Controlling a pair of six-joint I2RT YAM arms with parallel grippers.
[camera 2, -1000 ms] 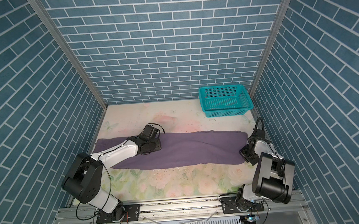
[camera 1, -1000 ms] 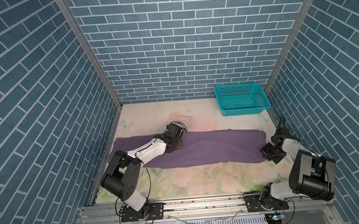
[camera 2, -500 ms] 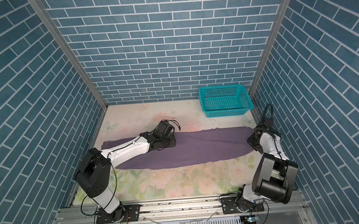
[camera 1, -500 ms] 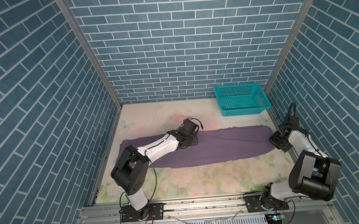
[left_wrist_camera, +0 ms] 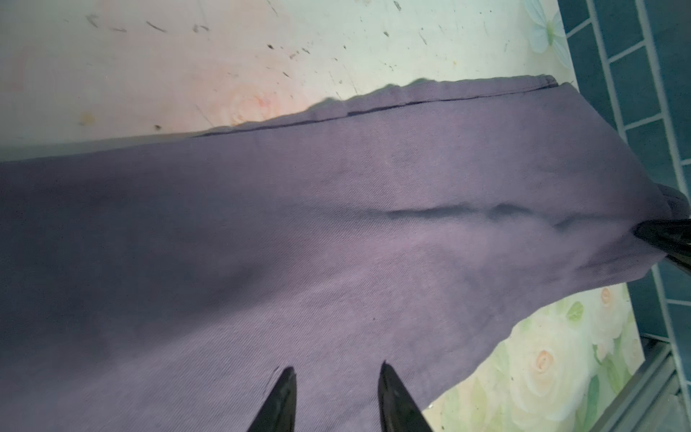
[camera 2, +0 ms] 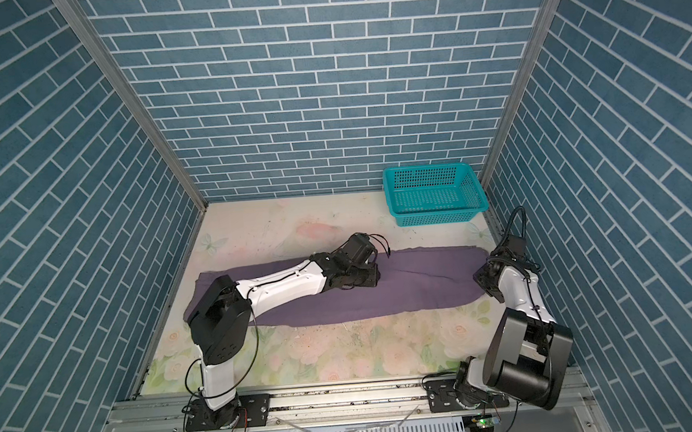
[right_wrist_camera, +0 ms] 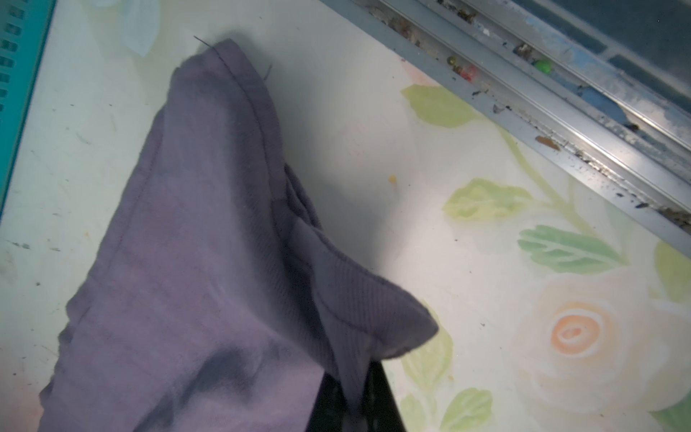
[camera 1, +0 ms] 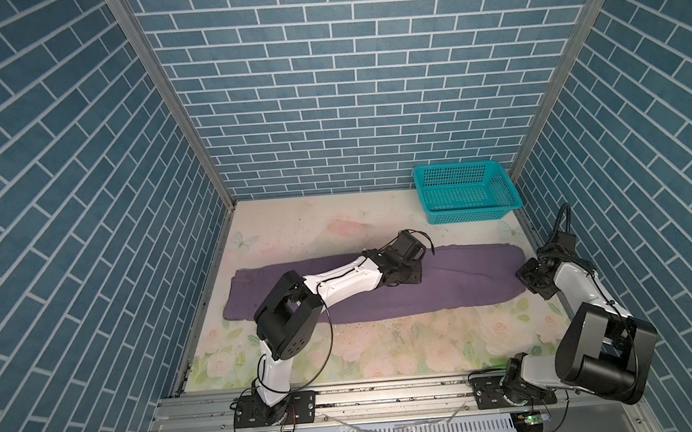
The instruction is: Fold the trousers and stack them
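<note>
The trousers (camera 1: 466, 290) lie stretched left to right across the middle of the table (camera 1: 366, 349), their right end pinched between the closed fingers of the right gripper (right_wrist_camera: 351, 400), while the left gripper (left_wrist_camera: 335, 370) hovers half-open over mid-cloth, holding nothing.

Mid-section of trousers (camera 1: 466, 288) hidden under left arm (camera 1: 340, 284). Right wrist view: fingers (right_wrist_camera: 385, 404) of right gripper (right_wrist_camera: 353, 392) buried in cloth, cropped; basket (right_wrist_camera: 26, 45) only sliver.
</note>
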